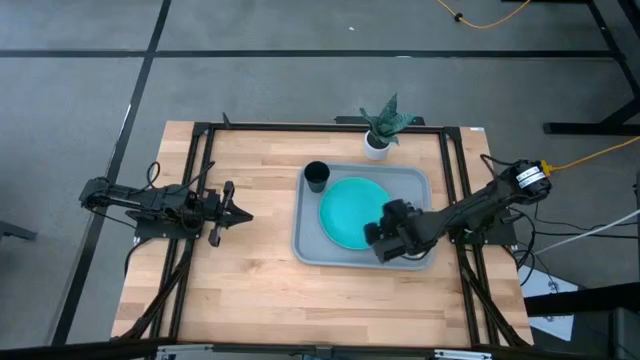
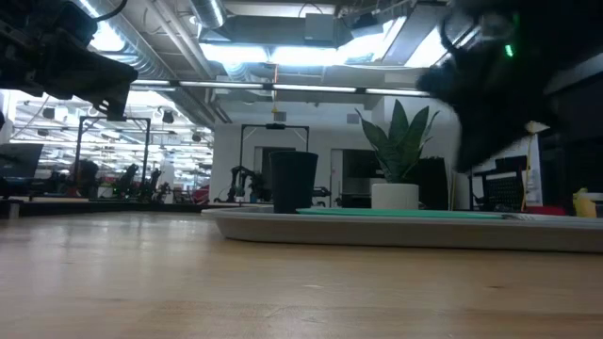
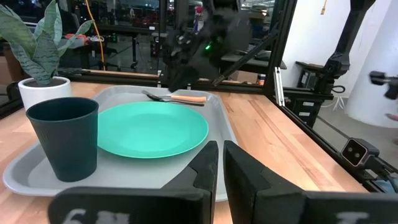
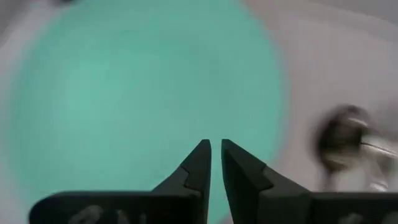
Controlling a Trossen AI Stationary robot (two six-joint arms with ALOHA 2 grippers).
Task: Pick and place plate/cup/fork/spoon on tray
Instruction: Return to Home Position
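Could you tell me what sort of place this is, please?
Probably a robotics lab or workshop hall: a wooden table in a black metal frame, strip lights under an open ceiling, cables on the grey floor. The right gripper is above the tray; the left gripper waits off it.

No word, number or brand can be read anywhere. Pale marks on the dark body of the left claw (image 3: 220,148) are cut off.

Premises: a robotics laboratory or workshop; bare concrete floor (image 1: 80,100), wooden workbench (image 1: 250,290) inside a black metal frame (image 1: 200,140), yellow cable (image 1: 490,20) trailing loose. Overhead strip lights (image 2: 283,55) on an open ceiling; more frames and equipment stand beyond.
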